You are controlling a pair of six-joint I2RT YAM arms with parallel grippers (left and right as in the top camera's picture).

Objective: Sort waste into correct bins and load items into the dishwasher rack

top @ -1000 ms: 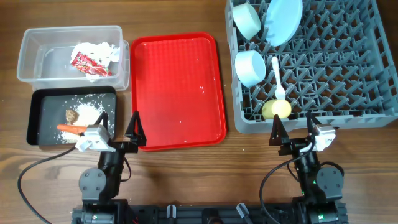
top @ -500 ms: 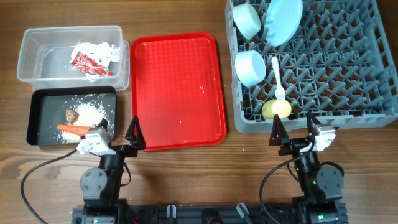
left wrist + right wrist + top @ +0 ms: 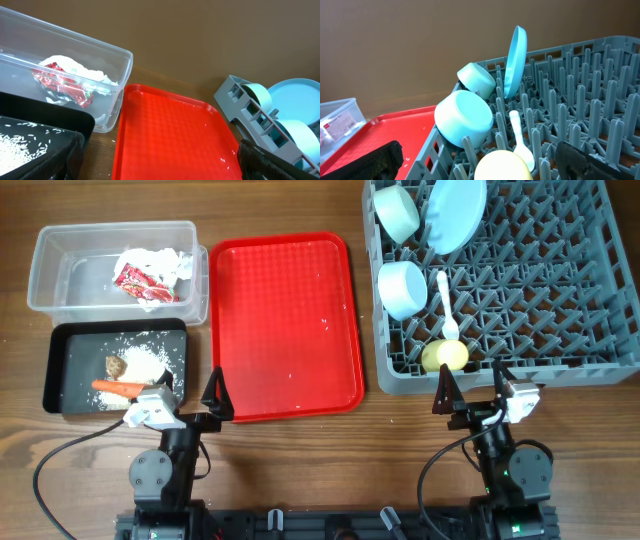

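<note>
**Layout, largest item first**

- Wooden counter (image 3: 300, 450): carries all items.
- Dishwasher rack (image 3: 560, 290): grey, far-right. All five dishes are loaded in its left part.
- Red serving tray (image 3: 285, 320): centre, betw. the bins and the rack. Holds only a few stray white grains.
- Clear tub (image 3: 60, 280): far-left. Holds the red-and-white wrapper (image 3: 140, 283) with crumpled white tissue (image 3: 150, 260) on and around it.
- Black tray (image 3: 70, 365): just in front of the tub, L of the red tray. Holds the food waste.
- Plate (image 3: 457, 213): light blue, on edge betw. pegs at the rack's far side.
- Light-blue bowl (image 3: 404, 288): tipped on its side at the rack's left wall.
- Pale-green bowl (image 3: 397, 212): tipped, far-left corner, beside the plate.
- Yellow cup (image 3: 445, 356): at the rack's near wall.
- White spoon (image 3: 446, 305): lies betw. the cup and the light-blue bowl, bowl end by the cup.
- Rice (image 3: 145, 360), carrot (image 3: 115, 388), brown lump (image 3: 115, 366): close together in the black tray.

**Arms**

- Left gripper (image 3: 190, 390): fingers spread wide and empty, over the near corners of the black and red trays.
- Right gripper (image 3: 471, 392): fingers spread wide and empty, just in front of the rack's near wall, by the cup.

**Markings**

- Wrapper print is not legible.
</note>
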